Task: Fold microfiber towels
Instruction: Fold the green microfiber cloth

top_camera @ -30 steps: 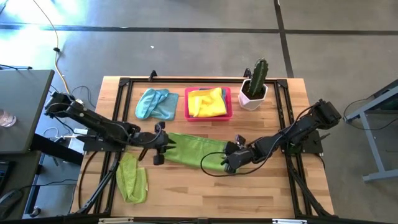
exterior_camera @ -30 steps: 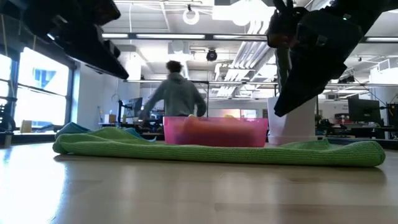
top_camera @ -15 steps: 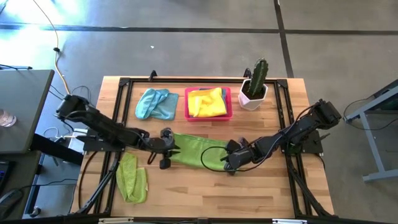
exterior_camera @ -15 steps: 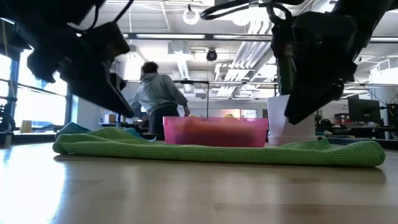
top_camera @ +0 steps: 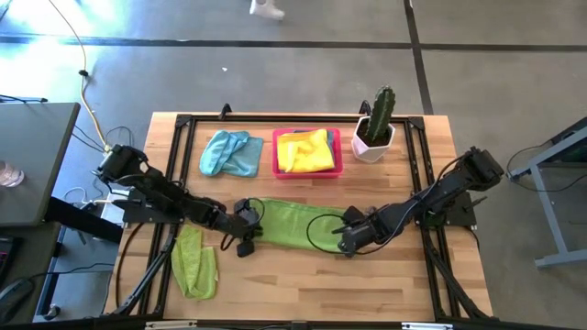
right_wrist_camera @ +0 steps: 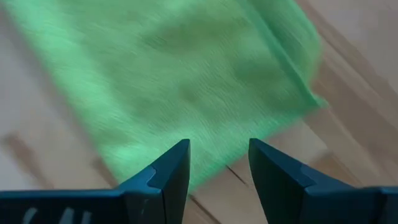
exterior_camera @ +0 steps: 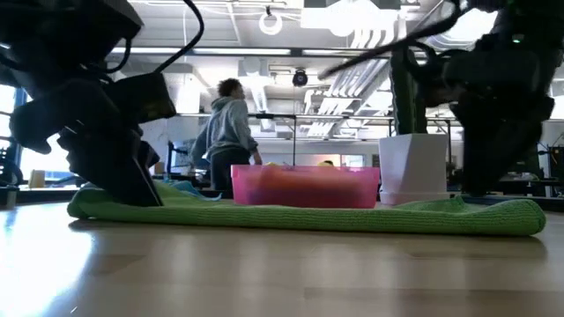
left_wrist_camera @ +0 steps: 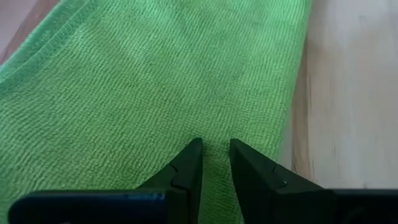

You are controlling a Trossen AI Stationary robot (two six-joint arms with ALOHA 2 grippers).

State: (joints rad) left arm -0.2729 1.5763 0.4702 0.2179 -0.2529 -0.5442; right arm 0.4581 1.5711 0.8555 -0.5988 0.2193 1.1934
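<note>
Towels lie across the wooden table. Nearest, at the left front, a crumpled green towel rests alone. Mid-table, a second green towel, folded into a long strip, stretches left to right, and both arms are at its ends. The left gripper is low over the strip's left end, its fingers a narrow gap apart above the cloth, pinching nothing. The right gripper is at the strip's right end, fingers spread wider, their tips above the cloth's edge and bare wood, holding nothing. Farther back on the left sits a bunched light blue towel. Just right of it, a pink tray holds a yellow towel. Right of the tray stands a cactus in a white pot. Beyond the table, a person in a grey hoodie stands in the room.
</note>
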